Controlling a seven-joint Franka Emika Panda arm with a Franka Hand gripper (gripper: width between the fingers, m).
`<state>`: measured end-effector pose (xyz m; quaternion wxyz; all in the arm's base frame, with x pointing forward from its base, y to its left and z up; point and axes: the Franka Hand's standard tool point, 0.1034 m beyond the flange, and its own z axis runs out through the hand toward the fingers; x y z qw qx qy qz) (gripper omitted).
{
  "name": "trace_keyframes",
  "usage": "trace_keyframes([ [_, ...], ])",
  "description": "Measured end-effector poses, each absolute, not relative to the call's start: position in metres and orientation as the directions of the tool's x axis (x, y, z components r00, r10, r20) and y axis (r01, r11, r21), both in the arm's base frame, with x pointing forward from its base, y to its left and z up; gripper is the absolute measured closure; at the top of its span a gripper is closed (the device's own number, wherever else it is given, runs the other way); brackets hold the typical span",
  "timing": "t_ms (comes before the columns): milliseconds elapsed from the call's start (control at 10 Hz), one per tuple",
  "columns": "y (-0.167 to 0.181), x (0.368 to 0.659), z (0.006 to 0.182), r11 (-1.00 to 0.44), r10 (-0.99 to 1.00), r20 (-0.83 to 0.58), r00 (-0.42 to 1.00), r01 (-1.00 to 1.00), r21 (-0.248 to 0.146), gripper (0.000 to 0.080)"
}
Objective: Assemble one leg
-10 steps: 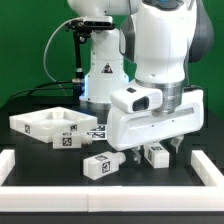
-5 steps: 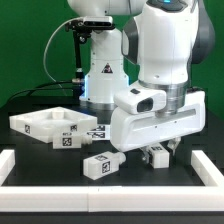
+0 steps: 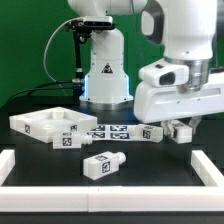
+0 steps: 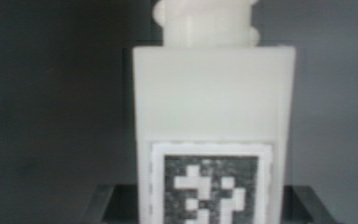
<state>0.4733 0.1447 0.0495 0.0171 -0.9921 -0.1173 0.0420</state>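
My gripper (image 3: 168,128) is shut on a leg (image 3: 152,133), a small white block with black-and-white tags. It holds the leg lying level, a little above the table, at the exterior view's right. In the wrist view the leg (image 4: 202,95) fills the middle, with a tag at one end and a round white peg at the other. My gripper (image 4: 197,205) clamps it at the tagged end, with dark fingers (image 4: 123,200) on both sides. A second leg (image 3: 100,164) lies on the black table near the front.
The large white panel (image 3: 48,127) with round holes lies at the exterior view's left. The marker board (image 3: 112,131) lies flat to the left of the held leg. A white rail (image 3: 60,188) borders the table's front edge and a raised white rim (image 3: 208,166) its right. The robot base (image 3: 104,70) stands at the back.
My gripper has risen and moved toward the exterior view's right, lifting the leg off the table. The other leg and the panel have not moved.
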Motion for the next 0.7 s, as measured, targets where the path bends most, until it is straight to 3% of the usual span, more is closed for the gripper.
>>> trace_keyframes([
  [400, 0.152, 0.47, 0.048, -0.971, 0.24, -0.082, 0.967, 0.237, -0.042, 0.0515],
  [700, 0.174, 0.443, 0.031, -0.979, 0.201, -0.094, 0.975, 0.198, -0.041, 0.0515],
])
